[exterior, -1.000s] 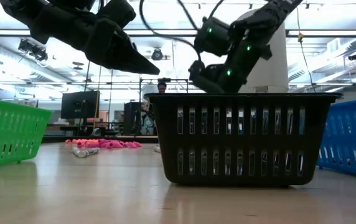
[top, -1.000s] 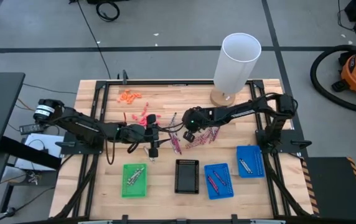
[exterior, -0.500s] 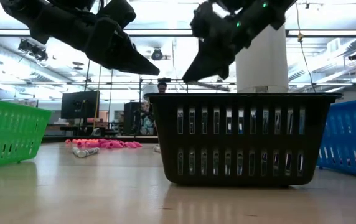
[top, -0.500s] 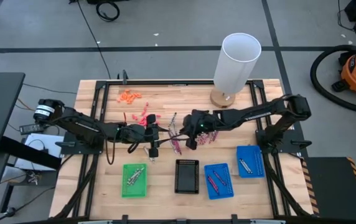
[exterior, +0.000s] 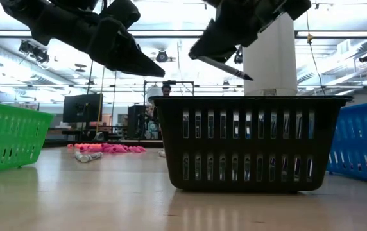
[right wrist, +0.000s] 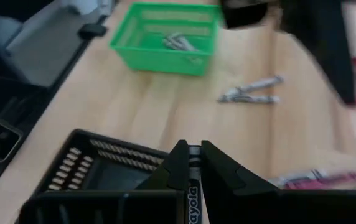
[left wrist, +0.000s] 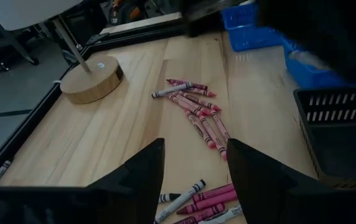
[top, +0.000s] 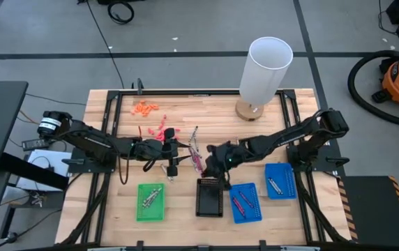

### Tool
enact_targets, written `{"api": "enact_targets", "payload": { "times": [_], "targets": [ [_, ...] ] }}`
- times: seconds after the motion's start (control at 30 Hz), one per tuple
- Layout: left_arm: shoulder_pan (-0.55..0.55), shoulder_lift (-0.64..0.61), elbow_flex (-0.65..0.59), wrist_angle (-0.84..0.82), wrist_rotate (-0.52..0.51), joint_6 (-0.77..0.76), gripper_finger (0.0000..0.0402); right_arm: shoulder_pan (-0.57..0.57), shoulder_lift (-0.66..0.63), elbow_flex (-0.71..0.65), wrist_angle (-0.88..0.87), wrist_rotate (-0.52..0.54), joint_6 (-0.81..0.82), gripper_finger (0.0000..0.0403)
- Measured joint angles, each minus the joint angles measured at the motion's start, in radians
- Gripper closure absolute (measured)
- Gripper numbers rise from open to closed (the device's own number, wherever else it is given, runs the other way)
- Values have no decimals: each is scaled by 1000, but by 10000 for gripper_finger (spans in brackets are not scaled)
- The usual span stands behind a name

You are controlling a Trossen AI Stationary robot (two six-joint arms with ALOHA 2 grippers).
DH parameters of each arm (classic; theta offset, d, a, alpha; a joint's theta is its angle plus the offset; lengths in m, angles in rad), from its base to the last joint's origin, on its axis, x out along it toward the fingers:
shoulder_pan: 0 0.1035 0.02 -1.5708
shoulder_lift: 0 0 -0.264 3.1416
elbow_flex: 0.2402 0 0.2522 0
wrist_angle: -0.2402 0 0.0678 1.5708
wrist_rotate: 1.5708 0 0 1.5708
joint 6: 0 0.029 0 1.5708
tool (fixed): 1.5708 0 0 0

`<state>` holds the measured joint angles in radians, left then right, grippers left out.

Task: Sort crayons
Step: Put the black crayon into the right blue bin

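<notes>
Right now the right claw [top: 212, 169] hangs just above the far rim of the black basket [top: 209, 198], its fingers pinching a dark crayon [right wrist: 193, 180] whose label shows between the tips in the right wrist view; in the low view that crayon [exterior: 225, 67] slants down from the claw over the basket's [exterior: 247, 142] top edge. Beyond this claw, on the wooden surface [top: 206, 115], lies a loose bunch of maroon and pinkish crayons [left wrist: 196, 112], and two silvery ones [right wrist: 251, 90] lie nearer the green tray [top: 151, 201], which itself holds a few grey sticks. Beside the black basket, on the side away from the green tray, sit two blue trays [top: 245, 202], each with a few crayons inside. The left claw [top: 174, 155] hovers over the surface close beside the right one, fingers spread apart with nothing between them, and more pinkish crayons [top: 161, 130] lie scattered just past it.
</notes>
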<state>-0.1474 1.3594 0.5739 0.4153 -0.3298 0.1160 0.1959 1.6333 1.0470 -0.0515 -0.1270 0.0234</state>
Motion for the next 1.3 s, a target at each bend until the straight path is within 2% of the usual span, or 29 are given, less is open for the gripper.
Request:
{"api": "enact_targets", "payload": {
  "times": [0.13,0.37,0.53,0.67,0.93,1.1,1.3],
  "targets": [
    [0,0,0,-2,0,-1,217,39,24,0,32,-1,-23,370],
    [0,0,0,-9,-22,-1,217,101,11,0,-56,8,89,370],
    [0,0,0,-16,-40,-1,217,161,-47,0,-214,155,233,370],
    [0,0,0,-17,-44,0,217,201,-113,0,-366,275,419,370],
    [0,0,0,-16,-45,7,217,269,-166,0,-721,394,885,370],
    [0,0,0,-15,-45,8,217,310,-166,0,-994,399,1184,370],
    [0,0,0,-16,-45,9,217,379,-166,-1,-1184,354,1429,370]
  ]
}}
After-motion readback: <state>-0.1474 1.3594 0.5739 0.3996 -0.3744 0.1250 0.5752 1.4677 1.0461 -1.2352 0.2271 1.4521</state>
